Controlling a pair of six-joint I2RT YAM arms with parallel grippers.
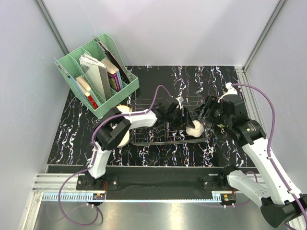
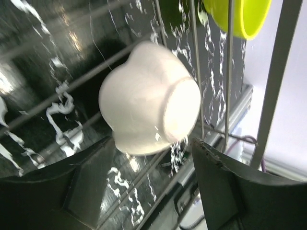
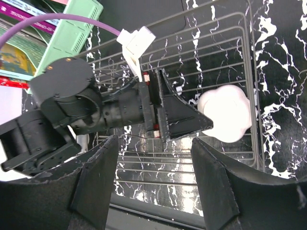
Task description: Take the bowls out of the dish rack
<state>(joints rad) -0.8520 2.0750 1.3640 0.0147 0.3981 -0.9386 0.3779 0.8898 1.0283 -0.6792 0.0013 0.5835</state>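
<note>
The dish rack [image 1: 148,136] of thin dark wire stands mid-table. A white bowl [image 1: 194,129] lies tipped on its side at the rack's right end. It shows in the left wrist view [image 2: 148,100] and the right wrist view [image 3: 228,112]. My left gripper [image 1: 186,120] is open inside the rack, its fingers [image 2: 225,187] just short of the white bowl, nothing held. A yellow-green bowl [image 2: 240,17] sits behind rack wires beyond it. My right gripper [image 1: 207,112] is open and empty, hovering over the rack's right end [image 3: 158,163], looking down on the left gripper [image 3: 182,120].
A mint-green file organiser [image 1: 96,76] with books stands at the back left and shows in the right wrist view [image 3: 72,28]. A cream bowl [image 1: 123,109] sits on the table by the rack's left end, another pale bowl [image 1: 123,140] beside the left arm's elbow.
</note>
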